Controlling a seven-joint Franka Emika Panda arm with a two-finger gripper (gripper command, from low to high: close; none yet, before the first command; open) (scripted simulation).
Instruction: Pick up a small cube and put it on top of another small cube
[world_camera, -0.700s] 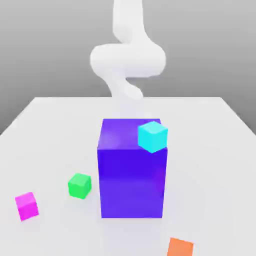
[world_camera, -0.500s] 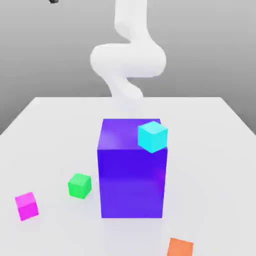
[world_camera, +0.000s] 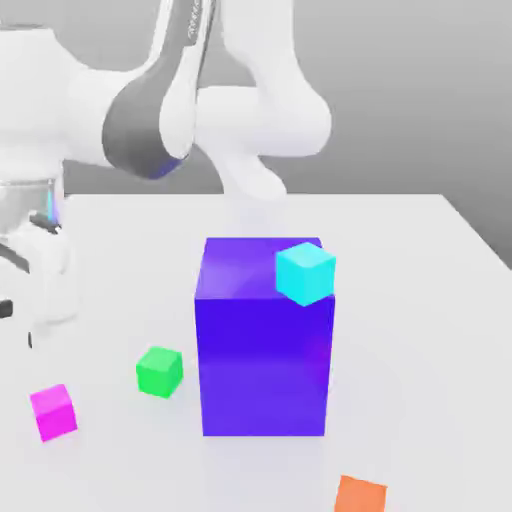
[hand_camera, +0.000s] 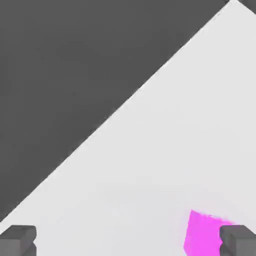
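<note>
Magenta cube (world_camera: 53, 411) sits flat on the table (world_camera: 420, 300) at the exterior view's near left, no long axis. Green cube (world_camera: 159, 371) lies near it, apart; beyond stands your blue-purple block (world_camera: 264, 350) carrying a cyan cube (world_camera: 305, 272). Gripper (hand_camera: 128, 241) spread wide, empty; hand view puts magenta beside one fingertip (hand_camera: 237, 240).

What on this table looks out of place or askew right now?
The cyan cube stands out: it sits at the top corner of the big blue-purple block, on the exterior view's right, seemingly past the edge. The magenta cube, green cube and orange cube lie apart on the table, nothing damaged.
</note>
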